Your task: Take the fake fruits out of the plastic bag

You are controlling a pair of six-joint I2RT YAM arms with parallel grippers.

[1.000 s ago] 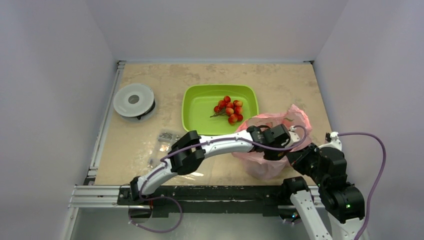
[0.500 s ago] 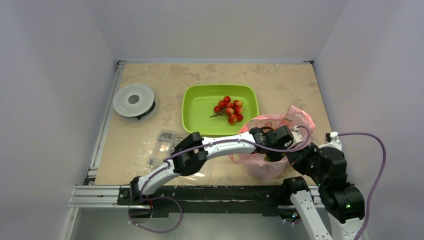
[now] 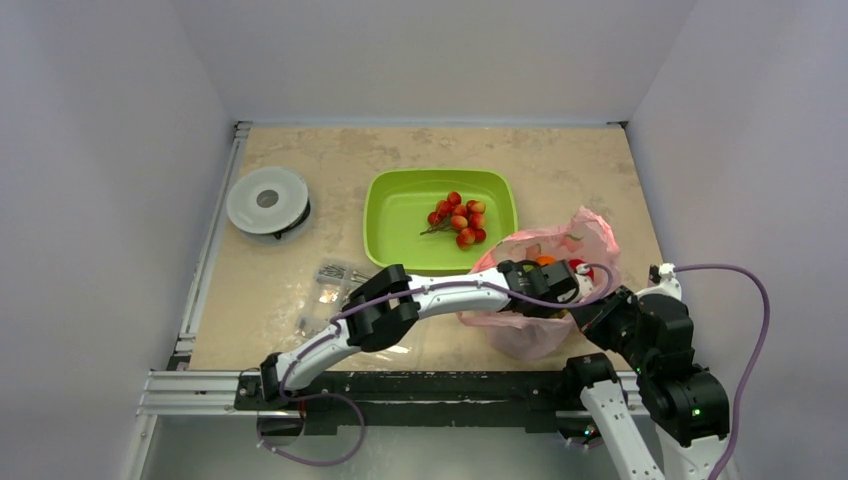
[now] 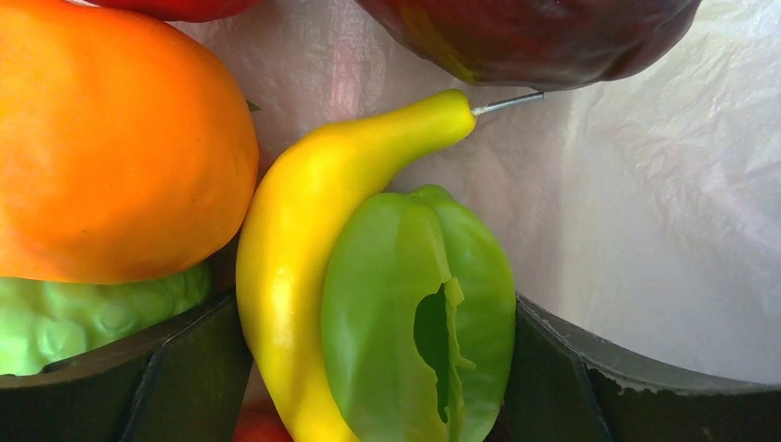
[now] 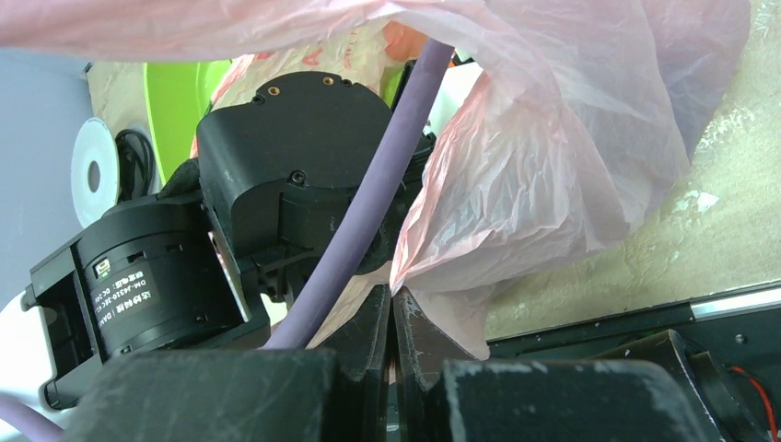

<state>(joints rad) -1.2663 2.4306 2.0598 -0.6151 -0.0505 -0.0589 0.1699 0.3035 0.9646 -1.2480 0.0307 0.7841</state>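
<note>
1. Enclosure: three plain, pale grey-lilac walls surround the table (image 3: 560, 165), whose top is beige and mottled like stone. An aluminium rail (image 3: 200, 385) runs along its near edge, where both arm bases are bolted.
2. Far left of the table: a round white-and-grey disc (image 3: 268, 200). Nearer the bases lies a clear flat box of screws (image 3: 335, 275), partly under the left arm (image 3: 440, 290).
3. Centre, far side: a green tray (image 3: 375, 215) holding a cluster of red berries (image 3: 458, 220).
4. The plastic bag (image 3: 592, 232), pink and crinkled, sits at the right, just beside the tray's near right corner, its mouth open upward.
5. The left gripper (image 4: 368, 322) is deep inside the bag. It is released, with its dark fingers (image 4: 138, 387) spread wide.
6. The other fake fruits are all inside the bag. The yellow banana (image 4: 295, 239) and a smooth green piece (image 4: 414, 313) lie touching in the gap between the fingers. The orange one (image 4: 110, 147) rests against the banana, above a bumpy green piece (image 4: 64, 313). The dark maroon one (image 4: 525, 37) lies beyond the banana's tip.
7. The right gripper (image 5: 393, 299) is clenched on a fold of the bag's near edge, well above the table. A purple cable (image 3: 755, 320) loops from the right arm (image 3: 665, 340).
</note>
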